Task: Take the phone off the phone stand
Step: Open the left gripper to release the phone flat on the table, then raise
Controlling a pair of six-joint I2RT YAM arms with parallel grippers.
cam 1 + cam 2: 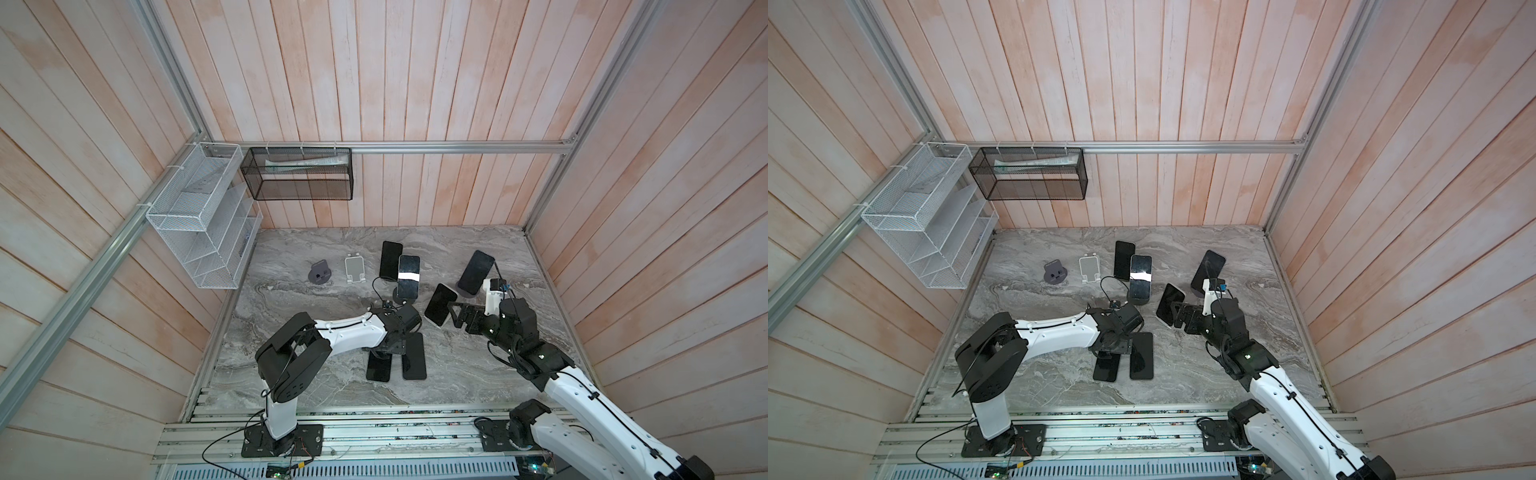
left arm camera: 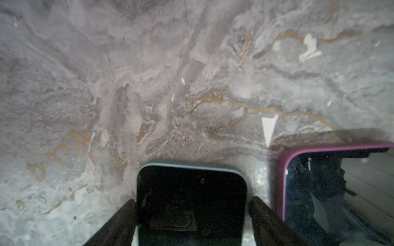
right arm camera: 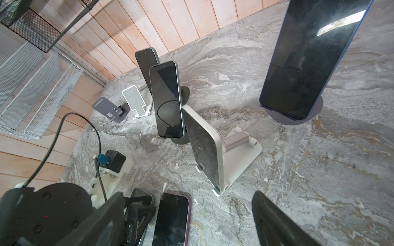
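now: white-edged phone (image 3: 204,147), dark screen, leaning tilted on white stand (image 3: 241,157).

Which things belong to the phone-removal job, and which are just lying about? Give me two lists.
Job: right hand, left hand, phone on the white stand, three other propped phones, two flat phones, two empty stands.
Lying about: white wire rack, black mesh basket, both wall-hung.

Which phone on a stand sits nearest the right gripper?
The white-edged phone on the white stand, ahead of the right gripper; the rearmost phone, glare-streaked phone and blue-edged phone stand farther.
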